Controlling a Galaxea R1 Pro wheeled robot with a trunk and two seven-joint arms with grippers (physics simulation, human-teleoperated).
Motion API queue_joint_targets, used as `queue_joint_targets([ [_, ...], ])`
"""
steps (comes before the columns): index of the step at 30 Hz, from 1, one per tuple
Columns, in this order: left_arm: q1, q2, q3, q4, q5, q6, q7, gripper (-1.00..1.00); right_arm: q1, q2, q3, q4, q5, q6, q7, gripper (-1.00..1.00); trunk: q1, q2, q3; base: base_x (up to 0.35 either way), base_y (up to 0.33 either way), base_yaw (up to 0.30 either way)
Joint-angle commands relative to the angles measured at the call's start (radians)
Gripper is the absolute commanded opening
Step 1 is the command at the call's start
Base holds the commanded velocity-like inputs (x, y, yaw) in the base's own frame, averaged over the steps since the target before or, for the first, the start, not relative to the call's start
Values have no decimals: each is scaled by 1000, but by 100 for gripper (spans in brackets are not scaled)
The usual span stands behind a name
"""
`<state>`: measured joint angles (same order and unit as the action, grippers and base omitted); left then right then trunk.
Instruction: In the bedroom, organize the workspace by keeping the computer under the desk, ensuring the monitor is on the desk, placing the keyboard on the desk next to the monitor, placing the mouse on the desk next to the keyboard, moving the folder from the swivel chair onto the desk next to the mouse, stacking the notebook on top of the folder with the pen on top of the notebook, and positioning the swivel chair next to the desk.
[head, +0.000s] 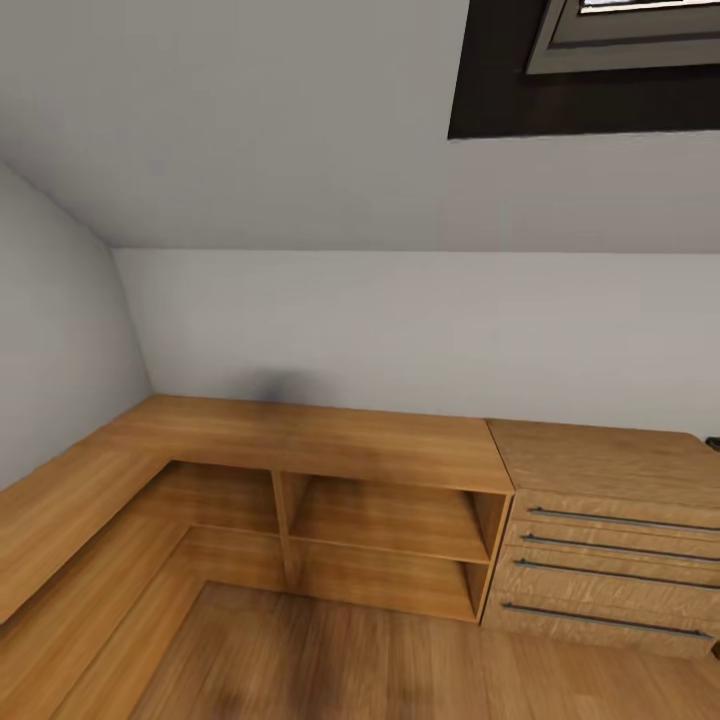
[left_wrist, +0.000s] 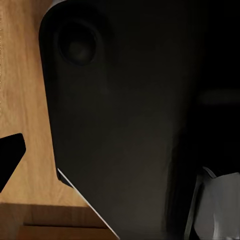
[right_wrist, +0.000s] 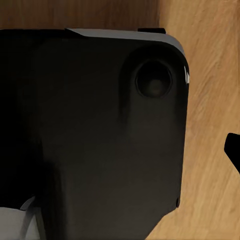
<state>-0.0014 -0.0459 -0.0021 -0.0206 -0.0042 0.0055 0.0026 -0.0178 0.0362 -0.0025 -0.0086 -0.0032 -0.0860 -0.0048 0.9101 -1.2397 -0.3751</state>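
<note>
Robot judged in transit: light-wood shelf unit and drawer chest faced, under skylight. Wrist cameras pointed at robot's dark base over wood floor, arms apparently tucked for travel. Finger state cannot be told. Desk, folder unseen.

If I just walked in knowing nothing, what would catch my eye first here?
Probably the light-wood shelf unit wrapping the corner under the sloped white ceiling, with a drawer chest with bar handles at its right. Above, a dark-framed skylight cuts into the ceiling. In the wrist views, a big dark robot body looms over the wood floor.
</note>
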Motion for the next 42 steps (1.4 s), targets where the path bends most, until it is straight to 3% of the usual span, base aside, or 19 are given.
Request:
queue_joint_targets([
  [1, 0, 0, 0, -1, 0, 1, 1, 100, -1, 0, 1, 1, 1, -9, 0, 100, -4, 7, 2, 0, 0, 0],
  [2, 0, 0, 1, -1, 0, 1, 1, 100, -1, 0, 2, 1, 2, -52, 0, 100, -8, 14, 5, 0, 0, 0],
  [6, 0, 0, 2, -3, 1, -1, 2, 100, -1, -1, 3, -1, 3, -101, 0, 100, -23, 42, 18, 0, 0, 0],
  [9, 0, 1, 2, -16, 2, -2, 2, 100, -1, 0, 3, -13, 3, -203, 0, 100, -35, 63, 27, 0, 0, 0],
  [14, 0, 29, 2, -63, 3, -4, 2, 100, -1, 1, 0, -53, 1, -498, -1, 100, -54, 98, 43, 0, 0, 0],
  [21, 0, 45, 2, -116, 4, -7, 2, 100, -1, -2, -1, -149, 1, -544, -2, 100, -81, 147, 66, 0, 0, 45],
  [30, 0, 43, 3, -323, 5, -8, 2, 100, -7, 1, -4, -324, -2, -549, -5, 100, -115, 210, 101, 0, 0, 207],
  [37, -1, 31, 4, -401, 11, -6, -1, 100, -101, -3, -6, -350, -20, -551, -86, 100, -142, 259, 124, 0, 0, 45],
  [42, -2, 32, 8, -398, 13, -18, -5, 100, -144, 1, -10, -347, -44, -551, -107, 100, -150, 273, 131, 0, 0, -72],
])
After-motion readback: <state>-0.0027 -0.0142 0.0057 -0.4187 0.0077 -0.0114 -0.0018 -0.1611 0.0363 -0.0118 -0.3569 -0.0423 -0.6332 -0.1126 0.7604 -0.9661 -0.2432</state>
